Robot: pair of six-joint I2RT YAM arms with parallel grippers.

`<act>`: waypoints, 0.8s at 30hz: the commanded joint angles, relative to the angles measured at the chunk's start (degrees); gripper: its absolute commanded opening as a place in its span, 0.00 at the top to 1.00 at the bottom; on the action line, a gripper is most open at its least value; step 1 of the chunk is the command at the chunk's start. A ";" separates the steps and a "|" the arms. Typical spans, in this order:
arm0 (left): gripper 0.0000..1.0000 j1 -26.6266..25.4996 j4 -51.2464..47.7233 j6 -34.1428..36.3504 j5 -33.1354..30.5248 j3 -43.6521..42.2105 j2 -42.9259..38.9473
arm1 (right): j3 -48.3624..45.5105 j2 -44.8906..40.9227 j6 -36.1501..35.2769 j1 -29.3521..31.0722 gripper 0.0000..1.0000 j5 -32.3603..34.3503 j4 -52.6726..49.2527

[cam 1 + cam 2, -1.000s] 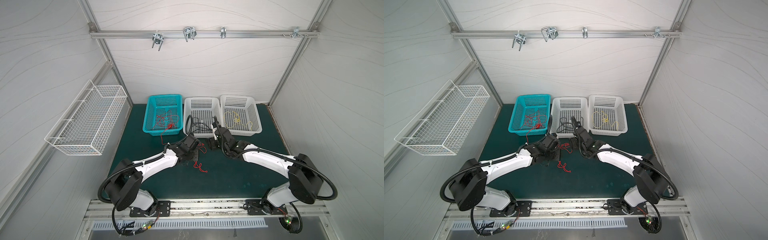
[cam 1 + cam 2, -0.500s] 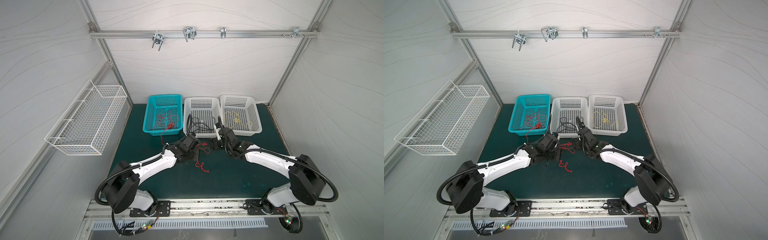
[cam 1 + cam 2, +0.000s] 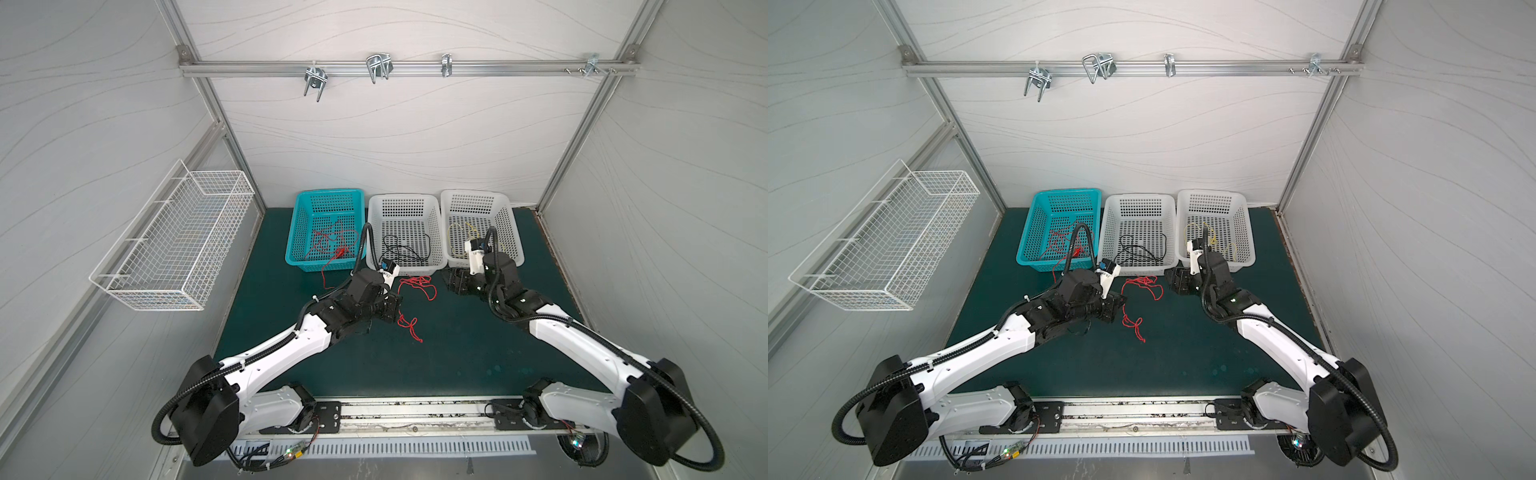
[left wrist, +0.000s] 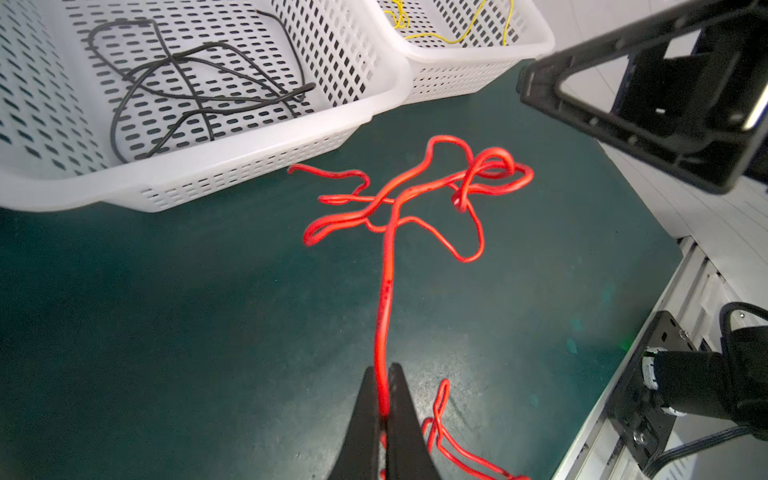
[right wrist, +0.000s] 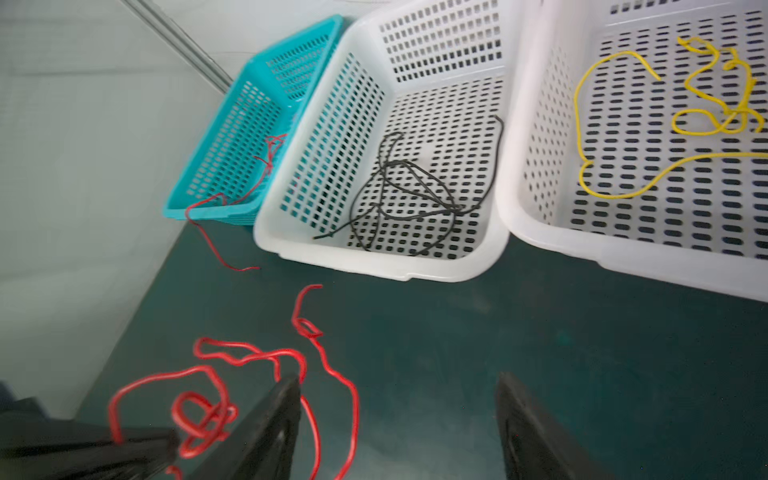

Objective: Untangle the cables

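Note:
A loose red cable (image 3: 417, 286) lies in loops on the green mat in front of the baskets, seen in both top views (image 3: 1141, 284). My left gripper (image 4: 384, 374) is shut on a straight stretch of it (image 4: 384, 299), low over the mat (image 3: 397, 308). My right gripper (image 5: 399, 378) stands open just right of the loops (image 3: 451, 283), with nothing between its fingers. A strand of the red cable (image 5: 353, 399) runs past one finger. A black cable (image 3: 405, 253) lies in the middle white basket. A yellow cable (image 3: 459, 232) lies in the right one.
Three baskets stand in a row at the back: teal (image 3: 330, 193), white (image 3: 401, 196) and white (image 3: 473, 193). Red cables (image 3: 332, 243) lie in the teal one, and one end hangs over its front onto the mat (image 3: 325, 279). A wire basket (image 3: 174, 245) hangs on the left wall.
My left gripper's jaws have closed onto the red cable. My right gripper has drawn back from the middle basket's front and shifted a little to the right, still open.

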 commanded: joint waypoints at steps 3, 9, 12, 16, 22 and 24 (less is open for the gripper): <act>1.00 -0.13 8.52 3.00 2.22 0.61 -1.93 | 2.78 -0.77 2.45 -0.37 0.28 -6.00 -3.91; 1.00 -0.13 10.83 3.13 2.47 1.12 -2.59 | 3.11 0.74 3.32 -0.30 0.33 -6.67 -3.63; 1.00 -0.18 12.15 3.09 2.96 1.13 -2.53 | 3.07 1.39 4.02 -0.33 0.41 -8.33 -1.91; 1.00 -0.14 14.23 2.57 2.98 0.64 -2.80 | 3.37 2.71 4.86 -0.36 0.58 -9.70 -0.77; 1.00 -0.14 13.53 2.42 -0.45 0.38 -3.14 | 3.26 2.24 4.85 -0.32 1.00 -4.56 -2.27; 1.00 -0.07 12.15 2.38 -3.17 0.42 -3.39 | 3.21 1.24 4.59 -0.44 1.00 -0.81 -3.89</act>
